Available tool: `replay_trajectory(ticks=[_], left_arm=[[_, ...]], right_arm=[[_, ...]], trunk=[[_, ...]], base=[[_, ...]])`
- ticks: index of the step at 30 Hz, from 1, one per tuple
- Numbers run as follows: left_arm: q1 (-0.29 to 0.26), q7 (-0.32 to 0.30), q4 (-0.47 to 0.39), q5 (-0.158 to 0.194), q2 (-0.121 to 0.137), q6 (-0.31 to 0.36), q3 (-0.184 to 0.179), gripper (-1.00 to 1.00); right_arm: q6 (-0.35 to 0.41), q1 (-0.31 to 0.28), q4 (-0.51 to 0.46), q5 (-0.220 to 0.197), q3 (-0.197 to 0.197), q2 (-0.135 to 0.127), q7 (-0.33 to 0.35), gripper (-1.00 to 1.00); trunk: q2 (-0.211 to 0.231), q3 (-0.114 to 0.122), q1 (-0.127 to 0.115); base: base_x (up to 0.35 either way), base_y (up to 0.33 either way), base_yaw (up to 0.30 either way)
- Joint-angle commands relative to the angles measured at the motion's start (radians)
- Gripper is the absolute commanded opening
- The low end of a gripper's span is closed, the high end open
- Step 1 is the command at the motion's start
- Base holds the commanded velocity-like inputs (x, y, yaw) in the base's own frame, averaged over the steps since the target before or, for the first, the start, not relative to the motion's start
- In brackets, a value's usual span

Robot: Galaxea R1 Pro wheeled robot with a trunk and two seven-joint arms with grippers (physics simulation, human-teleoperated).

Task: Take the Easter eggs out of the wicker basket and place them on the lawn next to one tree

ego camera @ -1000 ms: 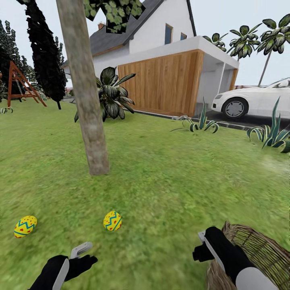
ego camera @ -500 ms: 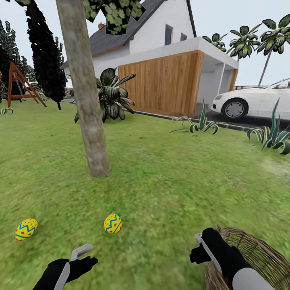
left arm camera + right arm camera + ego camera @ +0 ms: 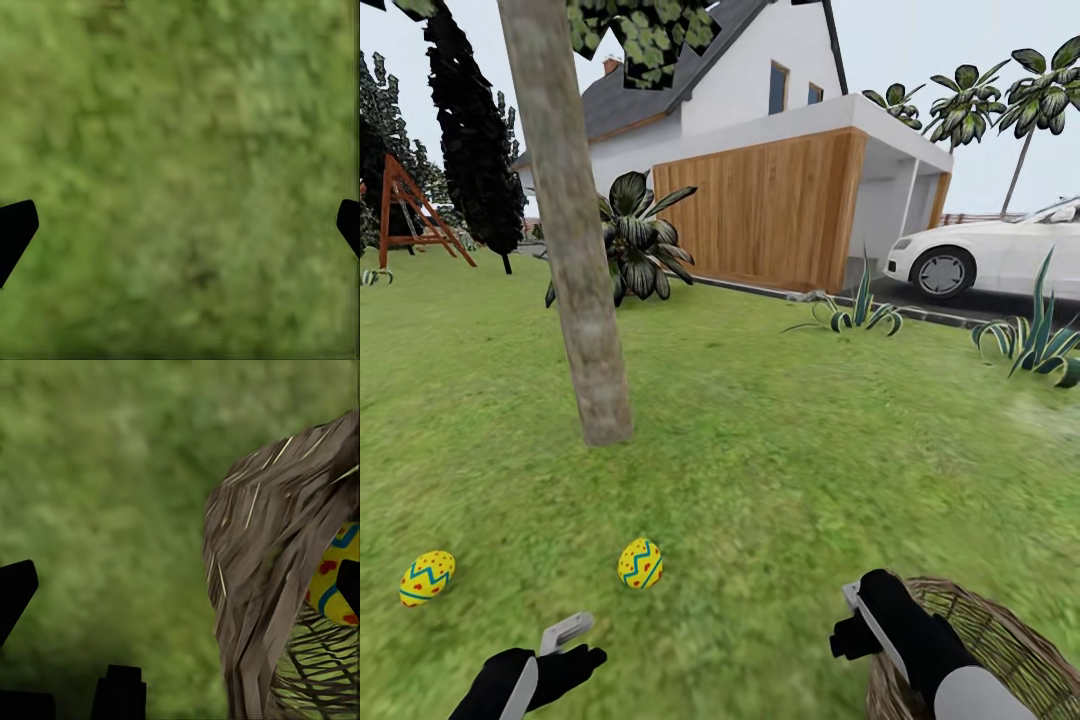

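Head view: over the last second the whole picture has slid, so the camera has moved rather than the things; the basket now sits slightly lower at the lower right corner, and the two eggs on the lawn sit a little lower in frame. Those eggs, one near the trunk's foot and another toward the lawn's left edge of view, lie apart from each other, both near the tree. The right gripper hangs just beside the basket's near rim, released and holding nothing. The left gripper hovers low over bare grass, fingers spread, empty. In the right wrist view the third egg lies inside the basket, behind its wall. I judge one-third done; picking up an egg from the lawn comes next.
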Motion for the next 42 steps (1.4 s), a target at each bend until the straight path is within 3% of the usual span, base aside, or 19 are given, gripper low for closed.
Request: replay_trajectory(ticks=[1,10,14,22,42], left_arm=[[0.000,0.000,-0.001,0.007,-0.002,0.007,0.003,1.00],[0.000,0.000,0.004,0.007,-0.014,0.005,0.002,1.00],[0.000,0.001,0.039,0.002,-0.033,-0.058,-0.001,1.00],[0.000,-0.001,0.051,0.007,-0.030,-0.071,0.003,1.00],[0.000,-0.004,0.054,0.005,-0.028,-0.075,0.001,1.00]], right_arm=[[0.004,-0.001,-0.001,0.000,0.005,-0.001,0.003,1.00],[0.004,-0.001,-0.001,0.000,0.005,-0.001,0.003,1.00],[0.004,-0.001,-0.001,0.000,0.005,-0.004,0.003,1.00],[0.006,-0.001,-0.003,-0.004,-0.004,-0.012,0.005,1.00],[0.007,-0.001,-0.004,-0.003,-0.008,-0.022,0.005,1.00]], trunk=[[0.007,0.002,-0.004],[0.070,0.030,-0.039],[0.098,0.043,-0.054],[0.154,0.067,-0.085],[0.294,0.128,-0.161]], base=[[0.000,0.000,0.000],[-0.014,-0.001,0.000],[-0.259,-0.164,0.000],[-0.147,-0.254,-0.018],[-0.001,-0.007,-0.192]])
